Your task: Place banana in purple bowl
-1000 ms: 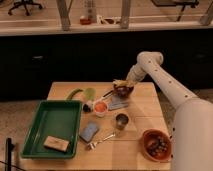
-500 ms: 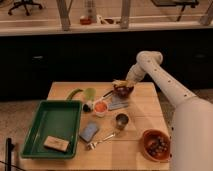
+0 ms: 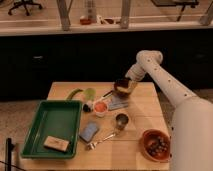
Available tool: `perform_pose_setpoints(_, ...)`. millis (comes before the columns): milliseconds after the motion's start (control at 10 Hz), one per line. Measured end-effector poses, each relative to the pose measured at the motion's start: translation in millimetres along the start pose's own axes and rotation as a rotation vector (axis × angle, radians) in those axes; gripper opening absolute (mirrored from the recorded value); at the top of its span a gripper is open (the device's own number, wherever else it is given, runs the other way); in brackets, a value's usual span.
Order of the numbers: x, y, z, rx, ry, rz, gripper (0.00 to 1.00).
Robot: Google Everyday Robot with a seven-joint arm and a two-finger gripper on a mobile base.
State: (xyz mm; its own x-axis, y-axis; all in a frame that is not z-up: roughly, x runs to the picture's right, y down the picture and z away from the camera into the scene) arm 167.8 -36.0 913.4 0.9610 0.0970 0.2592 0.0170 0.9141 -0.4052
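The purple bowl (image 3: pixel 121 91) is small, round and almost black, and stands at the back middle of the wooden table (image 3: pixel 140 112). My gripper (image 3: pixel 128 84) reaches down from the right and hangs right over the bowl's right rim. A small pale-yellow piece, the banana (image 3: pixel 131 86), shows at the gripper, at or just inside the bowl's rim. The gripper hides part of it, and it rests in the bowl, no longer held.
A green tray (image 3: pixel 50 122) with a brown block (image 3: pixel 56 143) fills the table's left. A long green curved item (image 3: pixel 75 93), a white cup with orange filling (image 3: pixel 101 107), a blue sponge (image 3: pixel 90 131), a metal cup (image 3: pixel 121 120), a fork (image 3: pixel 100 141) and an orange-brown bowl (image 3: pixel 156 144) lie around.
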Motion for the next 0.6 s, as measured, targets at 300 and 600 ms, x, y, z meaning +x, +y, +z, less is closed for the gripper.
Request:
perform_pose_setpoints(300, 1.6, -0.6, -3.3, 0.002, -0.007, 0.000, 0.80)
perform_pose_setpoints(600, 1.6, -0.3, -5.1, 0.000, -0.014, -0.006, 0.80)
